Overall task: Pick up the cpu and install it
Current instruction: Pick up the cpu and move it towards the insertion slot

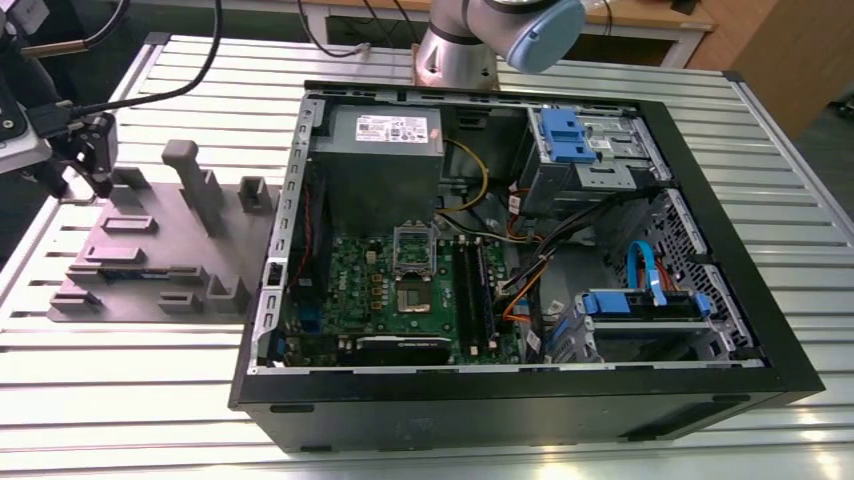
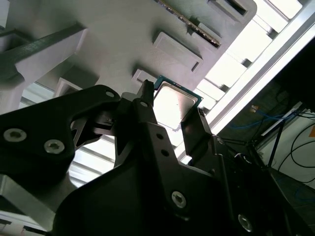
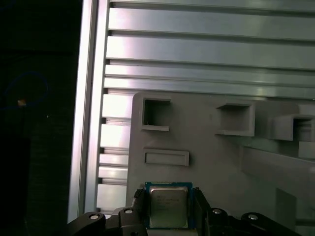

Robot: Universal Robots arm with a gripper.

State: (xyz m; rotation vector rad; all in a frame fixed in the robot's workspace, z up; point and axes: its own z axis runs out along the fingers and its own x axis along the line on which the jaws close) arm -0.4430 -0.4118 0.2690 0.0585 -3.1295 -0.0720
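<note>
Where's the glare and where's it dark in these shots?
Second wrist view: the cpu glares nearly white, the gripper is a dark silhouette; first wrist view: the cpu is evenly lit; exterior view: the computer case is shaded inside.

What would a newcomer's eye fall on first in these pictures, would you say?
The open computer case, its green motherboard exposed, dominates the exterior view on the slatted metal table. In both wrist views, the cpu sits clamped between the fingers of the end effector, over the grey fixture tray.
</note>
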